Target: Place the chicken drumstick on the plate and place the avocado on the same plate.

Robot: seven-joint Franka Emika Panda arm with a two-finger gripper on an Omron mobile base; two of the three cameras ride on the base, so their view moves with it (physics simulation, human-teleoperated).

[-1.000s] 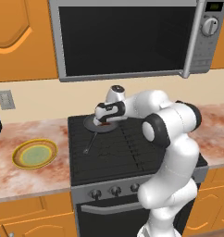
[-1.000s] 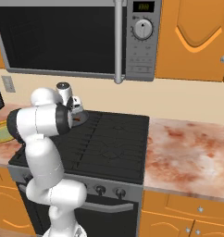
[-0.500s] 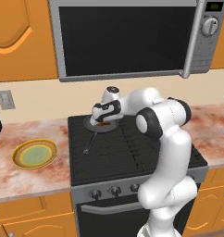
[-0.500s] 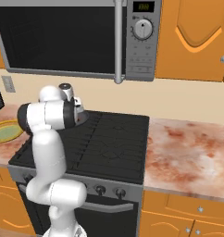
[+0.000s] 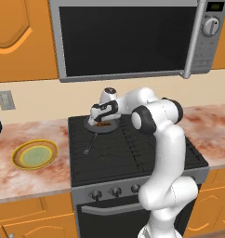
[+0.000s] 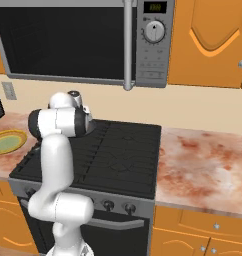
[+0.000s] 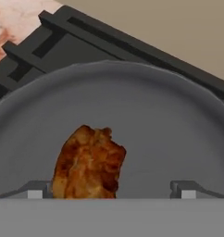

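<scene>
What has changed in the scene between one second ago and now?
The gripper has come lower over the frying pan, toward the chicken drumstick, jaws open, nothing held. The drumstick lies in the pan as before; the plate on the counter is unmoved.

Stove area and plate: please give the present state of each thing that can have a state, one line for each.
chicken drumstick: lying in the pan, not gripped.
frying pan: on the stove's back left burner, holding the drumstick.
pincer: open, low over the pan, a fingertip at each side of the drumstick.
plate: on the counter left of the stove, nothing on it.
microwave: door shut.
</scene>
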